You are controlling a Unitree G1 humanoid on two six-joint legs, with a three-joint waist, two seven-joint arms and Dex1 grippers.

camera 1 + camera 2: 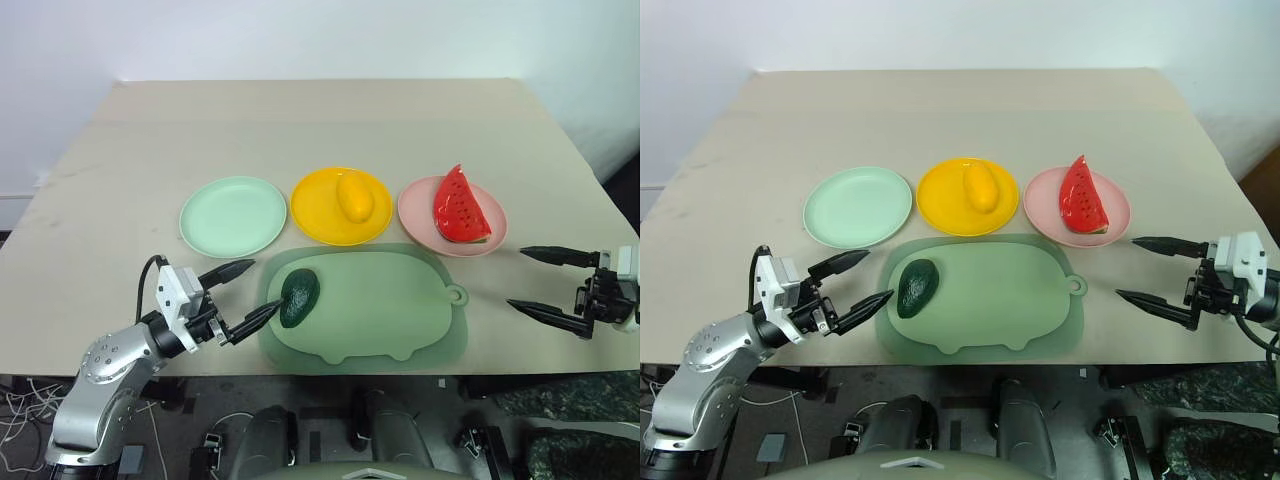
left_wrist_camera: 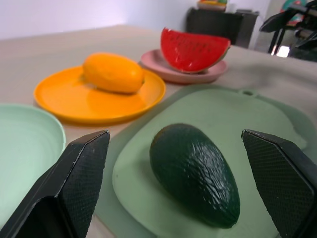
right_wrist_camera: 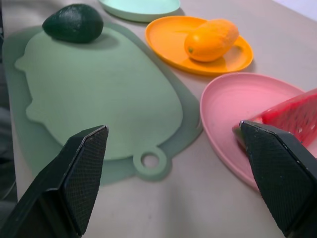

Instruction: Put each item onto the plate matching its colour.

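Pebbled dark avocado (image 1: 299,296) lies on the smooth pig-shaped mat (image 1: 390,305), left end, between the left gripper's (image 1: 243,293) spread fingers. Glossy mango (image 1: 354,197) sits on the yellow plate (image 1: 315,213), seeded watermelon wedge (image 1: 459,206) on the pink plate (image 1: 418,211). Mint plate (image 1: 232,216) bare. Right gripper (image 1: 534,282) fingers apart, holding nothing.

avocado: we see the avocado (image 1: 299,296) lying on the pig-shaped mat (image 1: 400,310)
mango: we see the mango (image 1: 354,196) on the yellow plate (image 1: 310,215)
watermelon: we see the watermelon wedge (image 1: 460,206) on the pink plate (image 1: 417,205)
mint plate: we see the mint plate (image 1: 233,216) bare
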